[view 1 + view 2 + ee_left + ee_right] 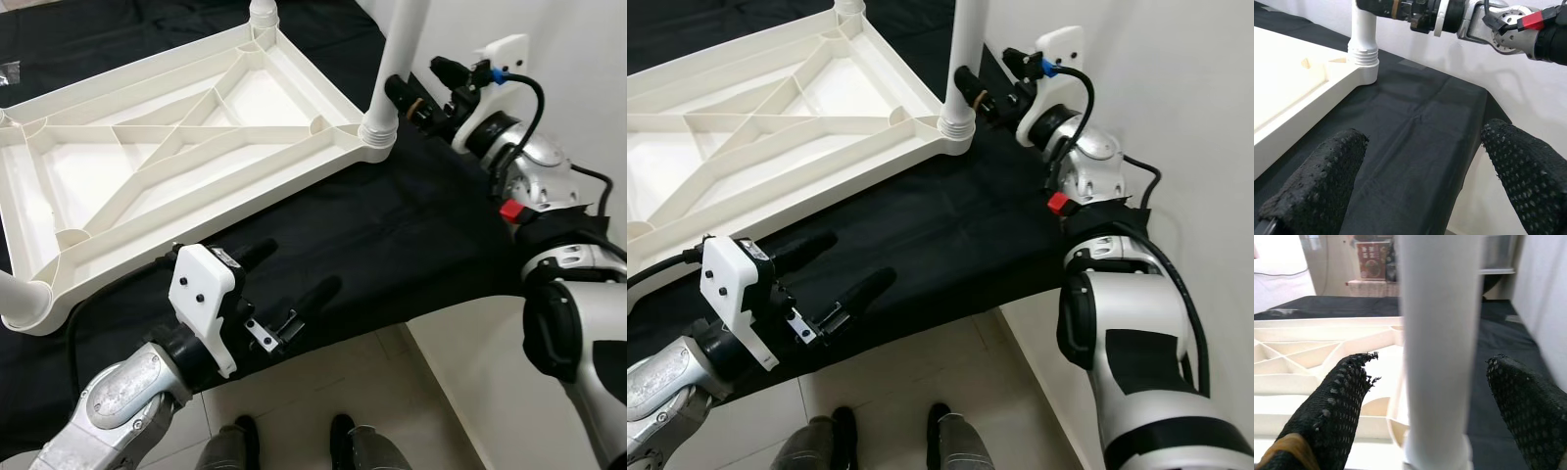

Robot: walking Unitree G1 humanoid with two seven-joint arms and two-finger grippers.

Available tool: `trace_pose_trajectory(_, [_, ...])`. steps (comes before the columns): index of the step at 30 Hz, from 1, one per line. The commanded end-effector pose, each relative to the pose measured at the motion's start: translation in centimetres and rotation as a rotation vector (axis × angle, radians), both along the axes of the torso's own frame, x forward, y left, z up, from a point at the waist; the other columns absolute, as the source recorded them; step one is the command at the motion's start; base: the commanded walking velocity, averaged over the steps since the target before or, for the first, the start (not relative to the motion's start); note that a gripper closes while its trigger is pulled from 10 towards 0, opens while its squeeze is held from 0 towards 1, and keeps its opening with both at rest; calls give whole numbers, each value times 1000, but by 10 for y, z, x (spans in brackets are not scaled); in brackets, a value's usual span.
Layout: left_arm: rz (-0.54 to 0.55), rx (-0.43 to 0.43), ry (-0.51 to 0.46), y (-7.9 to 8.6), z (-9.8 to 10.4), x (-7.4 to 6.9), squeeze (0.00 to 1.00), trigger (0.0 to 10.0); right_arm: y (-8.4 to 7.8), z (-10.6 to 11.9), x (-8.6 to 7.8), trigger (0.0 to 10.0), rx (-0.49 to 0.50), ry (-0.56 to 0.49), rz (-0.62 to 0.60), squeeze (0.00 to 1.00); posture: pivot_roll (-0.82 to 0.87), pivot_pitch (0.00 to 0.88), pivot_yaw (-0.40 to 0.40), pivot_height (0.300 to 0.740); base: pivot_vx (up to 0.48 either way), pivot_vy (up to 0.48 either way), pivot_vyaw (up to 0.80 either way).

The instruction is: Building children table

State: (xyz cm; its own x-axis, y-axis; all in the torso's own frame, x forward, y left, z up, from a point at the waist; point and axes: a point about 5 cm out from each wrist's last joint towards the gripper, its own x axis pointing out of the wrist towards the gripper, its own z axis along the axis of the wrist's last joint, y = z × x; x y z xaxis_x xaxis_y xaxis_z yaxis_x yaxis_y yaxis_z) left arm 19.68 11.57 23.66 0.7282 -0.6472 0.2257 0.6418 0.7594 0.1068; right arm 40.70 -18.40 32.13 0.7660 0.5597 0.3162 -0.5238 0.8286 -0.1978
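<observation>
White plastic makes up the children's table top (186, 162), which lies upside down on a black cloth (392, 245) with its ribbed underside facing up. We see a white table leg (397, 59) standing upright in the corner socket (377, 132) nearest our right gripper (1425, 396).

Our right gripper reaches in from the right side of that corner, its two black fingers (1337, 406) spread wide, one on each side of the leg. In the right wrist view the leg runs straight up between the fingertips, and a gap shows on both sides, so the fingers stand apart from it and do not touch it. Beyond the fingers in that view lies the ribbed table top, and farther back a red box (1371, 259) sits on a shelf.

Our left gripper (289, 289) hovers over the near edge of the black cloth, just beside the long near rim of the table top and well apart from the standing leg. Its fingers (1322, 186) are also spread wide, with nothing between them but cloth below. Ahead of them in the left wrist view stands the leg in its socket, with the right gripper's arm above it.

Another leg (263, 12) rises at the far corner, and a third leg (15, 294) shows at the near left corner. Below the cloth edge we see pale floor tiles (323, 372) and our own feet (240, 431).
</observation>
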Motion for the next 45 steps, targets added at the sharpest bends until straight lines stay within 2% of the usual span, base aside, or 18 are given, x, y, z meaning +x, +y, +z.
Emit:
trace_pose_trajectory(1, [-19, -5, 24, -3, -3, -4, 0, 10000, 5, 2, 0, 10000, -4, -16, 26, 0, 137, 342, -66, 740, 0, 0, 0])
trace_pose_trajectory(4, [-20, -9, 22, -4, -2, -3, 0, 10000, 10, 4, 2, 10000, 24, -23, 5, 0, 140, 341, -69, 740, 0, 0, 0])
trace_pose_trajectory(5, [-20, -11, 18, -5, -1, -3, 0, 10000, 14, 8, 4, 4392, 66, -33, -26, 0, 145, 342, -71, 740, 0, 0, 0])
trace_pose_trajectory(6, [-20, -11, 18, -5, -1, -3, 0, 10000, 14, 8, 4, 4392, 66, -33, -26, 0, 145, 342, -71, 740, 0, 0, 0])
trace_pose_trajectory(7, [-18, -13, 17, -6, 0, -3, 0, 10000, 15, 9, 4, 235, 81, -35, -41, 0, 146, 341, -74, 740, 0, 0, 0])
trace_pose_trajectory(8, [-16, -14, 16, -6, 0, -4, 0, 10000, 16, 9, 5, 0, 85, -35, -40, 0, 148, 342, -76, 740, 0, 0, 0])
trace_pose_trajectory(12, [-14, -14, 16, -6, 1, -4, 0, 10000, 18, 10, 5, 0, 86, -36, -26, 0, 149, 342, -76, 740, 0, 0, 0])
trace_pose_trajectory(20, [-8, -18, 17, -7, 0, -3, 0, 10000, 23, 4, 3, 0, 3, -24, 54, 0, 132, 338, -85, 740, 0, 0, 0])
trace_pose_trajectory(24, [-9, -17, 18, -7, 0, -1, 0, 10000, 30, -9, -2, 0, -70, -1, 176, 0, 116, 332, -88, 740, 0, 0, 0])
trace_pose_trajectory(27, [-12, -24, 12, -8, 0, 3, 0, 10000, 42, -42, -31, 0, -202, 58, 520, 0, 97, 322, -91, 740, 0, 0, 0])
trace_pose_trajectory(28, [-12, -24, 12, -8, 0, 3, 0, 10000, 42, -42, -31, 0, -202, 58, 520, 0, 97, 322, -91, 740, 0, 0, 0])
trace_pose_trajectory(30, [-15, -26, 10, -8, 0, 5, 0, 10000, 45, -55, -50, 0, -247, 92, 644, 0, 90, 314, -92, 740, 0, 0, 0])
trace_pose_trajectory(33, [-18, -24, 6, -9, 0, 6, 0, 10000, 44, -60, -63, 0, -263, 117, 698, 0, 84, 304, -95, 740, 0, 0, 0])
trace_pose_trajectory(38, [-15, -25, -3, -9, 0, 8, 0, 10000, 43, -62, -69, 0, -262, 104, 655, 0, 80, 290, -96, 740, 0, 0, 0])
trace_pose_trajectory(39, [-16, -25, -3, -9, 0, 9, 0, 10000, 45, -64, -65, 10000, -257, 96, 608, 0, 81, 287, -97, 740, 0, 0, 0])
trace_pose_trajectory(43, [-19, -23, -5, -9, 0, 9, 0, 10000, 49, -66, -55, 10000, -235, 91, 538, 0, 84, 281, -98, 740, 0, 0, 0])
trace_pose_trajectory(44, [-19, -21, -7, -9, 0, 9, 0, 10000, 48, -67, -49, 10000, -204, 118, 487, 1000, 88, 279, -100, 740, 0, 0, 0])
trace_pose_trajectory(45, [-19, -21, -7, -9, 0, 9, 0, 10000, 48, -67, -49, 10000, -204, 118, 487, 1000, 88, 279, -100, 740, 0, 0, 0])
